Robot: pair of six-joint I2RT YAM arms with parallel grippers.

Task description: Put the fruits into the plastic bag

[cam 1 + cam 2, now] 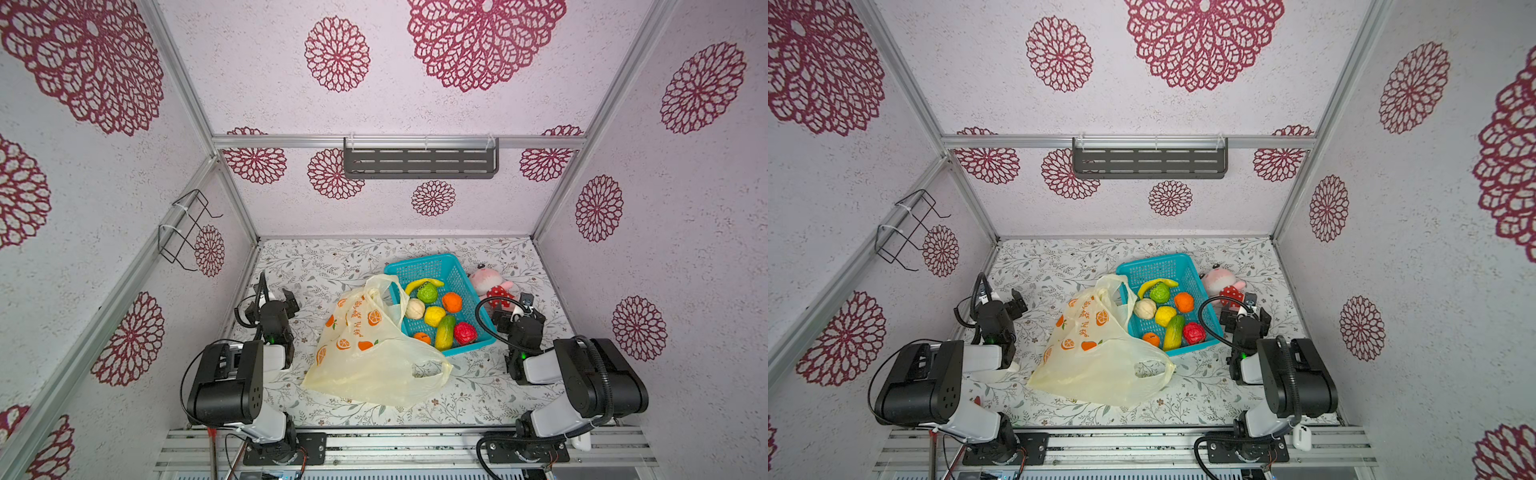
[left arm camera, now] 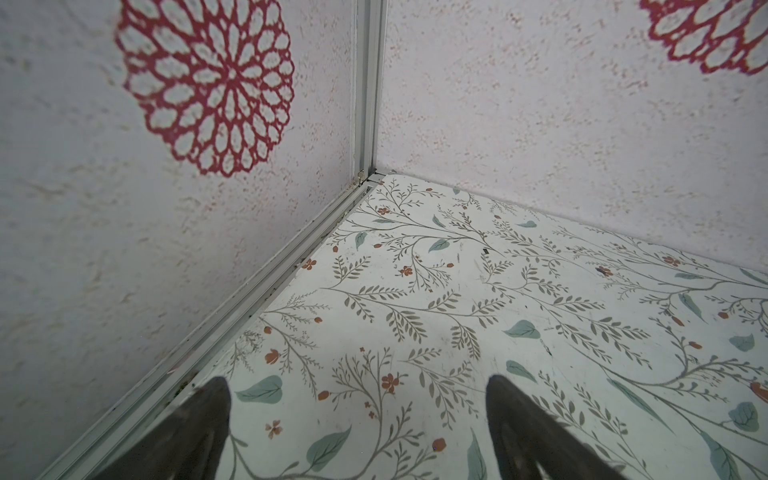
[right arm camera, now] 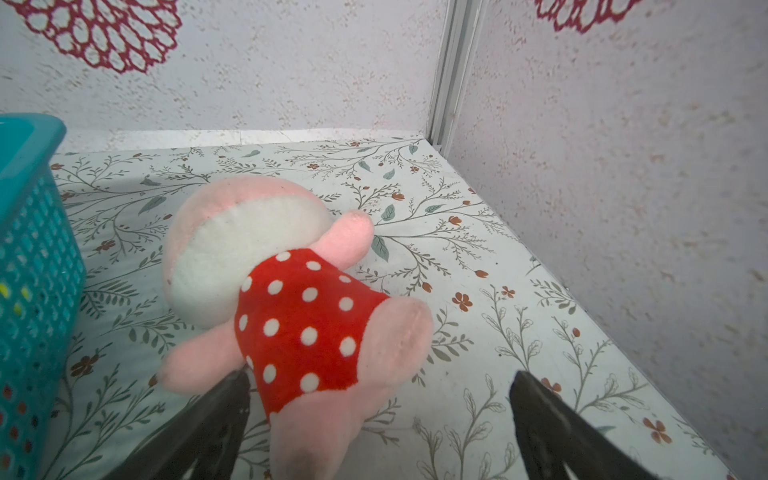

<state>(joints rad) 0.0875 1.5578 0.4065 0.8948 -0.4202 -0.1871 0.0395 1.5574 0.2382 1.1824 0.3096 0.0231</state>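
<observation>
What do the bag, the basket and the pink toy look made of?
Bag: thin translucent plastic film, pale yellow, crinkled, slightly glossy. Basket: seemingly rigid turquoise plastic, moulded mesh walls. Pink toy: plush fabric, fuzzy nap, likely stuffed.

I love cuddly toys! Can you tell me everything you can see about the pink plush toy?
The pink plush toy looks soft and fuzzy, with a round pink head, cream face, pink arms and legs, and a red dress with white dots. It lies on the floral table, head toward the back wall, beside the turquoise basket with a gap between. The open right tool sits by its feet; contact cannot be told.
</observation>
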